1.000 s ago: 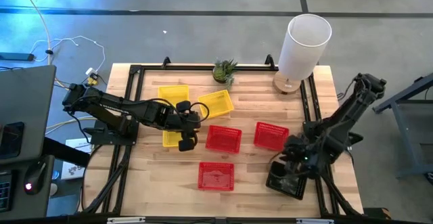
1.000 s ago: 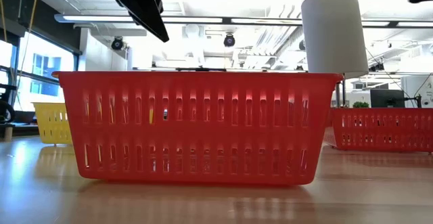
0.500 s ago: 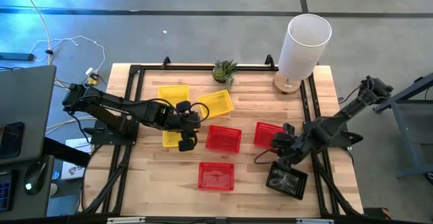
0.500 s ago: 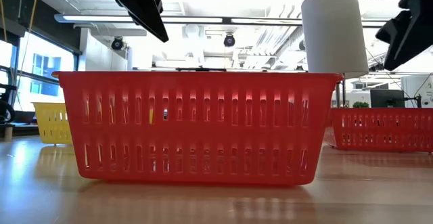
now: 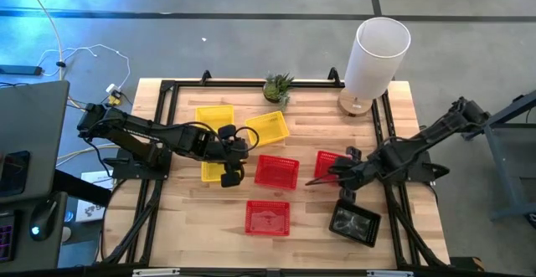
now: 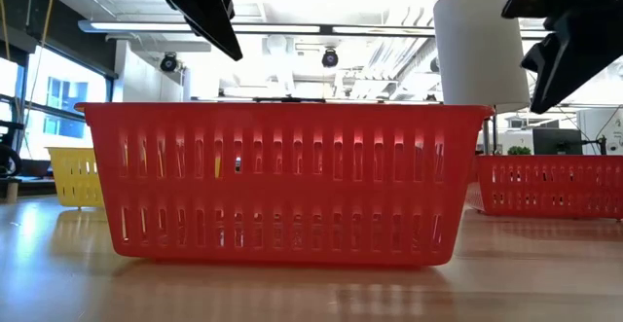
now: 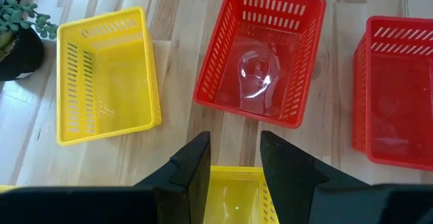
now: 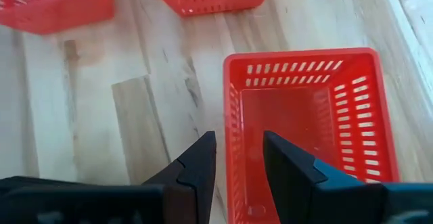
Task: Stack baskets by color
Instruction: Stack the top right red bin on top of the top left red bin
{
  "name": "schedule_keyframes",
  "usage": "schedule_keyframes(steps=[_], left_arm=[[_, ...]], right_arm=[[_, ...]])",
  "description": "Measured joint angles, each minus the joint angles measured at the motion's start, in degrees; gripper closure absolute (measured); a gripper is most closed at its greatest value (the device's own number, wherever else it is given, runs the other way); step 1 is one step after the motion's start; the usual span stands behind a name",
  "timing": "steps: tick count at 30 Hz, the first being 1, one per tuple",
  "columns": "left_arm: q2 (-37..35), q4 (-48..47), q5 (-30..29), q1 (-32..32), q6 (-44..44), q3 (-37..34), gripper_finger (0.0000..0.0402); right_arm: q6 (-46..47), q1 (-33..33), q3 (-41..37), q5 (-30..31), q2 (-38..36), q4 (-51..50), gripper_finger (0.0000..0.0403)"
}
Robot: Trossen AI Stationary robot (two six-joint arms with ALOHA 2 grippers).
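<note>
Three red baskets lie on the table: one in the middle [image 5: 276, 171], one to its right [image 5: 335, 165] and one near the front edge [image 5: 268, 218]. Two yellow baskets [image 5: 214, 116] [image 5: 268, 128] lie at the far left, and a third [image 5: 211, 171] lies nearer. My left gripper [image 5: 231, 176] [image 7: 235, 158] hangs open above this third yellow basket [image 7: 237, 197]. My right gripper [image 5: 321, 179] [image 8: 239, 158] is open above the near wall of the right red basket [image 8: 311, 122], touching nothing. A black basket [image 5: 354, 223] rests at the near right.
A tall white cylinder [image 5: 375, 55] stands at the far right corner and a small potted plant [image 5: 279, 86] at the far edge. A black rail frame [image 5: 163, 118] borders the table. In the low view the near red basket [image 6: 282, 181] fills the foreground.
My right gripper has swung from above the black basket at the near right toward the table's far edge and left, rolling its wrist, and now stands over the right red basket. The black basket stays on the table. My left arm has kept still.
</note>
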Motion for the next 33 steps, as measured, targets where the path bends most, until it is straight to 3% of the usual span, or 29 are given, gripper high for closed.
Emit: schedule_keyframes(steps=[13, 28, 33], left_arm=[[0.0, 0.0, 0.0, 0.0, 0.04, 0.0, 0.0286], [0.0, 0.0, -0.02, 0.02, 0.07, 0.0, 0.0286], [0.0, 0.0, -0.02, 0.02, 0.07, 0.0, 0.0286]], right_arm=[[2.75, -1.34, 0.0, -5.03, 7.29, 1.32, 0.0293], [5.29, -1.26, 0.0, -4.87, 14.0, 0.87, 0.0293], [7.71, -1.26, 0.0, -5.03, 16.75, 0.28, 0.0321]])
